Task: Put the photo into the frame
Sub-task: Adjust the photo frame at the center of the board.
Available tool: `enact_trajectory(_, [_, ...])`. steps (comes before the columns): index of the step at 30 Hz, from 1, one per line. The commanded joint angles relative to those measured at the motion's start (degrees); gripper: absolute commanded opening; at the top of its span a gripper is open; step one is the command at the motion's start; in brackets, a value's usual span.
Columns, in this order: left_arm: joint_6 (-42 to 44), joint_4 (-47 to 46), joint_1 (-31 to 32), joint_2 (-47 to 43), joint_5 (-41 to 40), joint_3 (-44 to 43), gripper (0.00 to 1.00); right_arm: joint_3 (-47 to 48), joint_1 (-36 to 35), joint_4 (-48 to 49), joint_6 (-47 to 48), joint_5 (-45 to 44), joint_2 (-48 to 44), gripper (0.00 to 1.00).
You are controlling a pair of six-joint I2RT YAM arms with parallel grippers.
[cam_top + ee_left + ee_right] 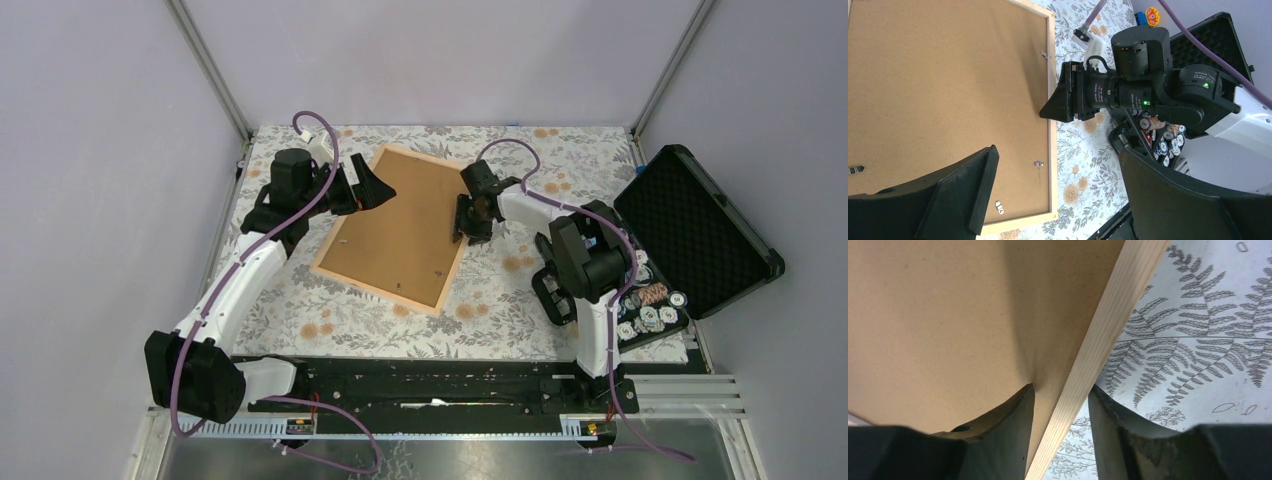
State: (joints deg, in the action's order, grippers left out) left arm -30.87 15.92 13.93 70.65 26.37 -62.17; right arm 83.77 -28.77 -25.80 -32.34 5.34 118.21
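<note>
The light wood frame (375, 291) lies back up on the floral cloth, tilted. The photo (395, 225) sits inside it face down, so only its plain brown board back shows. My left gripper (378, 190) hovers wide open over the frame's far left part, holding nothing. In the left wrist view its fingers (973, 185) spread over the board (948, 90) and rail (1051, 60). My right gripper (466, 232) stands at the right rail. In the right wrist view it (1061, 387) straddles the rail (1113, 315), one finger on the board (948, 315), one over the cloth, with a gap on the board side only.
A black foam-lined case (700, 230) lies open at the right, with poker chips (650, 310) in its near half. Small metal tabs (1038, 163) sit on the board near the rail. Grey walls and metal posts (210, 70) bound the back and sides.
</note>
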Motion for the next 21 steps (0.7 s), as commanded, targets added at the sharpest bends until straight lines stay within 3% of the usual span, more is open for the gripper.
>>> enact_trajectory(1, [0.83,-2.25,-0.18,0.21,0.64,-1.33,0.99,-0.44,-0.04,-0.53,2.31,-3.33,0.64,0.43])
enact_trajectory(7, [0.46,-2.52,-0.82,0.47,1.07,-1.04,0.99,7.93,2.57,-1.84,14.45,-3.01,5.43,0.07])
enact_trajectory(12, [0.34,-2.54,-0.92,1.24,1.46,-1.06,0.99,15.28,5.56,-3.79,19.68,-3.81,9.34,0.0])
enact_trajectory(15, [0.27,-2.82,-0.93,1.17,1.63,-0.92,0.99,19.47,5.84,-6.29,21.51,-4.69,10.88,0.15])
enact_trajectory(19, [-0.16,-2.47,-1.33,2.64,2.91,-1.22,0.99,23.92,5.82,-11.18,18.37,-4.87,9.91,0.6])
enact_trajectory(21, [-0.54,-3.02,-1.37,2.43,3.78,-1.07,0.99,23.02,5.82,-12.3,15.05,-6.44,7.69,0.74])
